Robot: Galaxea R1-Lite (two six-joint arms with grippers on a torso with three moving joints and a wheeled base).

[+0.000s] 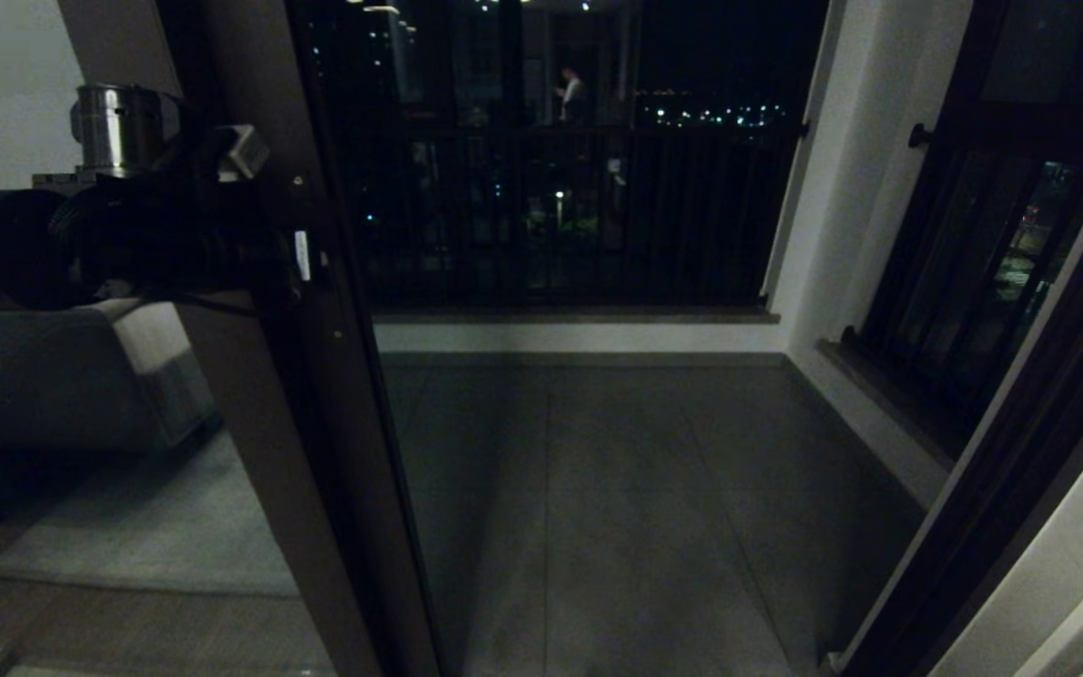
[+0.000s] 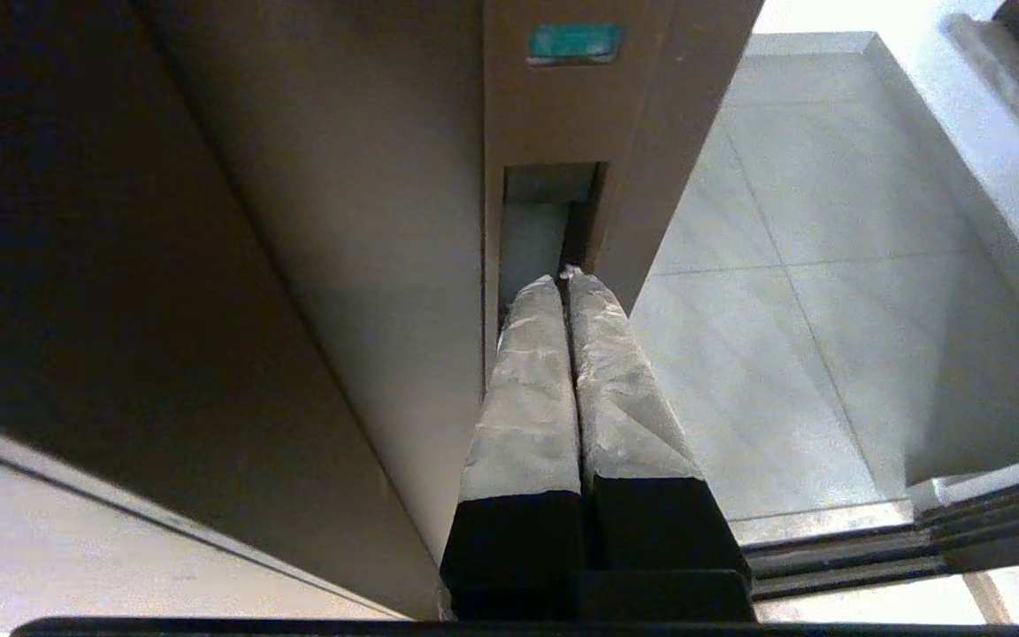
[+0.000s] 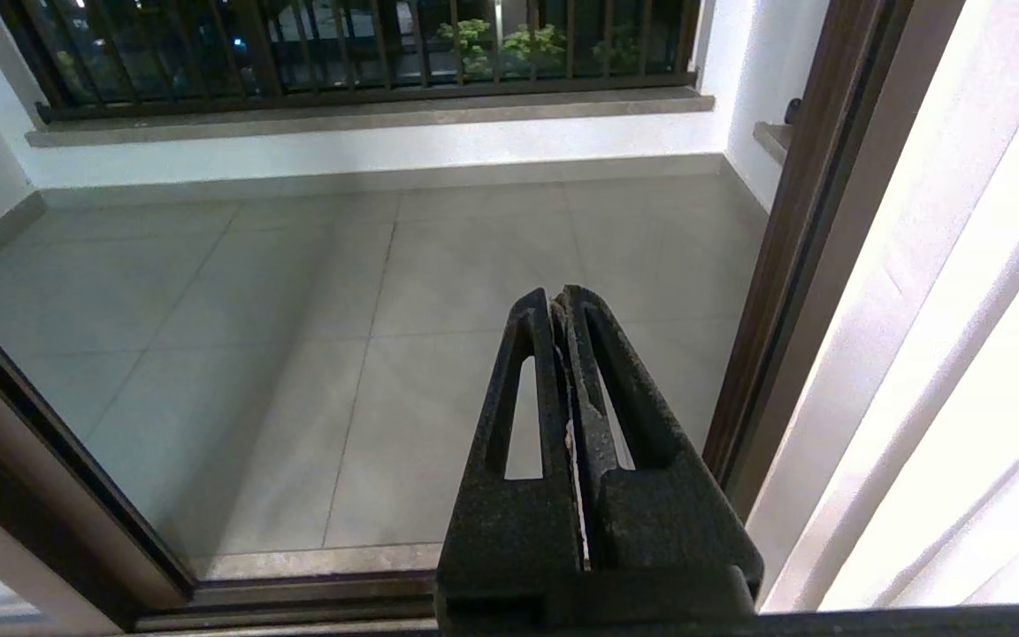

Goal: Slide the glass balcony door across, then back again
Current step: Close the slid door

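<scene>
The glass balcony door (image 1: 316, 442) stands at the left of the head view, its dark brown stile running from top to floor. My left gripper (image 1: 302, 256) reaches it at mid height. In the left wrist view the left gripper (image 2: 565, 276) is shut, its taped fingertips (image 2: 534, 305) pushed together into the narrow recessed pull slot (image 2: 545, 212) in the stile. The door's glass pane (image 1: 81, 423) reflects the room. My right gripper (image 3: 555, 296) is shut on nothing and hangs over the balcony floor near the right jamb (image 3: 792, 265), away from the door.
The doorway is open onto the tiled balcony floor (image 1: 617, 508). A dark railing (image 1: 560, 216) closes the far side and a black-framed barred window (image 1: 993, 254) is at the right. The floor track (image 2: 872, 540) runs across the threshold. A white curtain (image 3: 961, 354) hangs by the right jamb.
</scene>
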